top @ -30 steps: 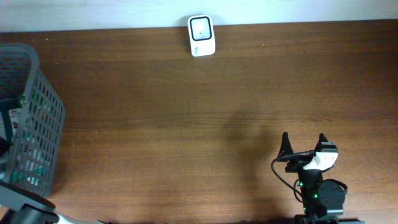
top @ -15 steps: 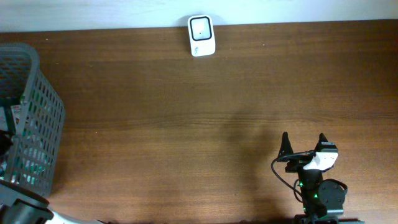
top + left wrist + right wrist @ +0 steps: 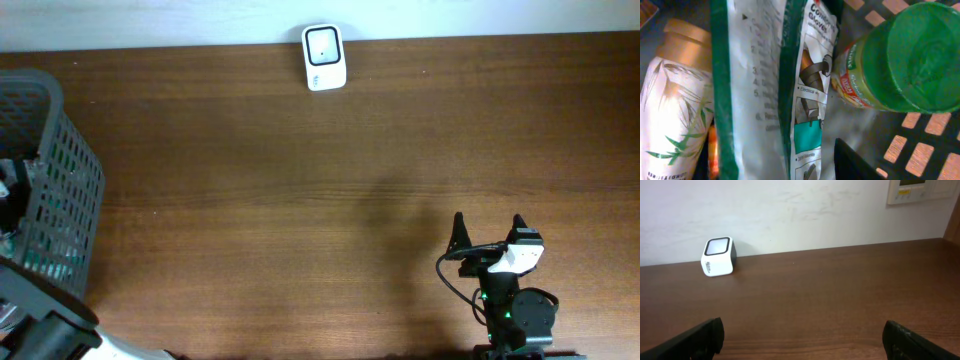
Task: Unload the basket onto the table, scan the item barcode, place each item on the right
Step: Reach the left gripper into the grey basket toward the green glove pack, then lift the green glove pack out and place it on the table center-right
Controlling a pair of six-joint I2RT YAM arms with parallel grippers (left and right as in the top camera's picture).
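In the left wrist view I look down into the basket. A green and white printed packet [image 3: 765,85] lies between a bamboo-print bottle with a gold cap [image 3: 675,100] and a green-lidded jar [image 3: 910,60]. My left gripper [image 3: 770,162] straddles the packet. Its right finger [image 3: 855,162] stands a narrow gap away from the packet's edge, and the other finger is hidden. No barcode shows. The white scanner [image 3: 324,57] stands at the table's far edge, also seen as the scanner [image 3: 718,256]. My right gripper [image 3: 488,232] rests open near the front edge, empty.
The grey mesh basket [image 3: 70,170] stands at the table's left edge, with my left arm [image 3: 40,335] reaching into it. Brown tabletop [image 3: 300,200] spreads between basket, scanner and right arm. A white wall [image 3: 815,210] rises behind the scanner.
My left arm has shifted inside the basket, and its white wrist part now shows at the left edge. The basket wall has not moved. The right arm is still.
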